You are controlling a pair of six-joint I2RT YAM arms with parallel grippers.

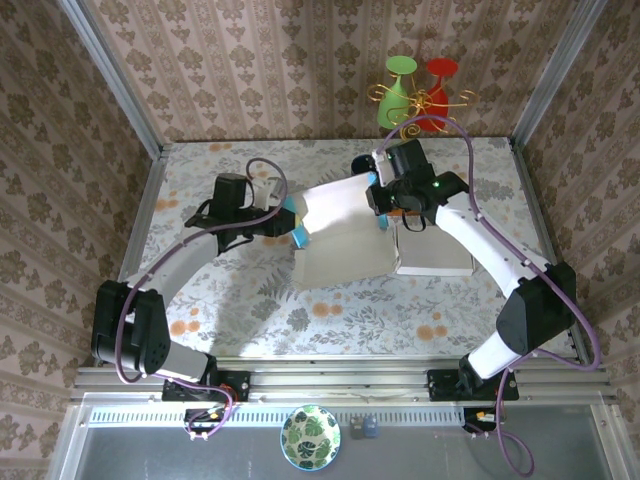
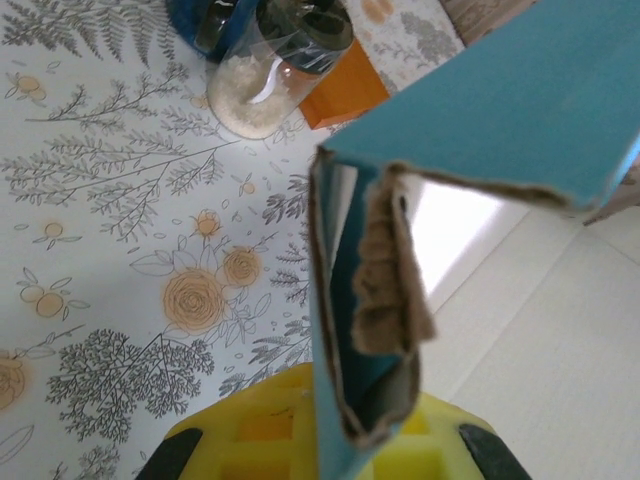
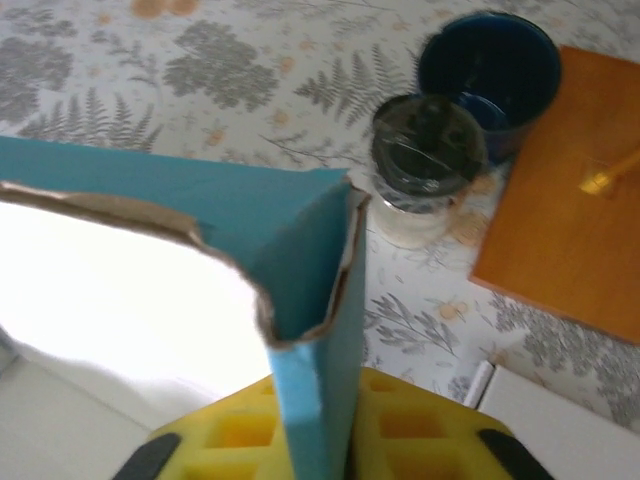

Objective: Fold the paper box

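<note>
The paper box [image 1: 340, 235] is white inside and blue outside, half raised in the middle of the table. Its back wall stands up between the two arms. My left gripper [image 1: 290, 222] is shut on the box's left blue corner flap [image 2: 365, 300], whose torn brown edge shows in the left wrist view. My right gripper [image 1: 380, 200] is closing on the right blue corner flap [image 3: 315, 330], which rises between the yellow pads [image 3: 420, 430]. The box's front part lies flat on the table.
A glass jar with a black lid [image 3: 425, 165], a dark blue cup [image 3: 490, 65] and an orange wooden board [image 3: 570, 200] sit behind the box. Green and red goblets [image 1: 420, 90] stand at the back wall. A white flat piece [image 1: 435, 255] lies under the right arm.
</note>
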